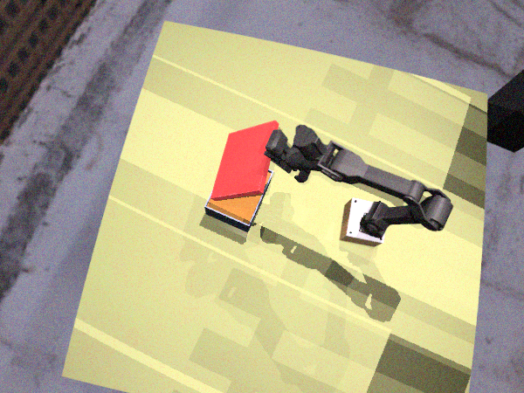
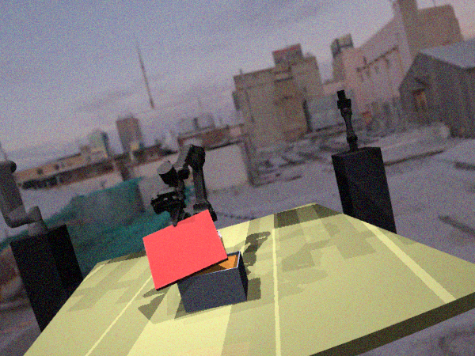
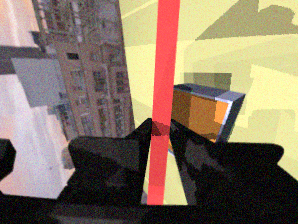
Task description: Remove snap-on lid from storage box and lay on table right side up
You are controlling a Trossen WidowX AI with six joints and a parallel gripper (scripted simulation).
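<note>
The red lid [image 1: 244,162] [image 2: 184,251] [image 3: 165,60] is off the storage box and held in the air, tilted steeply, partly over the box and shifted to one side. My gripper [image 1: 272,153] [image 3: 159,122] is shut on one edge of the lid; in the wrist view the lid runs edge-on between the fingers. In the exterior view the lid hides the fingertips. The dark blue storage box [image 1: 227,219] [image 2: 214,290] [image 3: 232,112] stands upright on the table, open, with an orange inside. The lid hides part of it in the top and exterior views.
The pale yellow table [image 1: 144,279] [image 2: 356,301] carries the box and the arm's white base plate [image 1: 355,218]. Beyond the table stand dark pedestals [image 2: 366,186] [image 2: 47,269] [image 1: 508,118], seen at the sides. Shadows of the arm fall across the table.
</note>
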